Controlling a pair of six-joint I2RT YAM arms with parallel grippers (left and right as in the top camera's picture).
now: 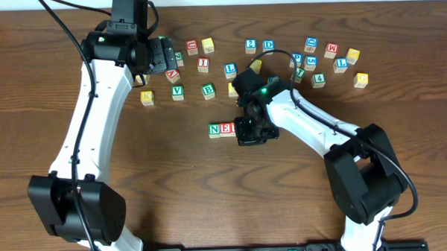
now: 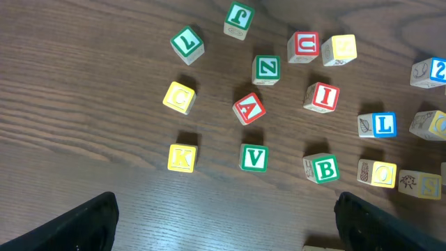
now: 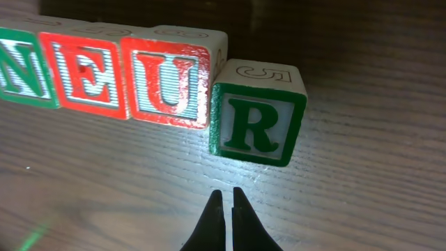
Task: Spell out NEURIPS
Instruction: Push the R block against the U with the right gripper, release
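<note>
At table (image 1: 173,187) centre, the row is standing as N (image 3: 24,70), E (image 3: 87,73), U (image 3: 169,80), with their sides touching. R (image 3: 258,125) is sitting at the row's right end. It is touching U at its upper left corner, but is lying slightly out of line, set toward the camera and turned a little.

Right gripper (image 3: 228,199) is hanging just in front of R's face and apart from it, with jaws pressed together and gripping nothing.

Left gripper (image 1: 161,57) is hovering over the loose cubes at the table's far left, with jaws spread wide and nothing between them. Beneath it, I (image 2: 322,96) is lying loose between A (image 2: 249,108) and L (image 2: 380,125), well apart from the row.
</note>
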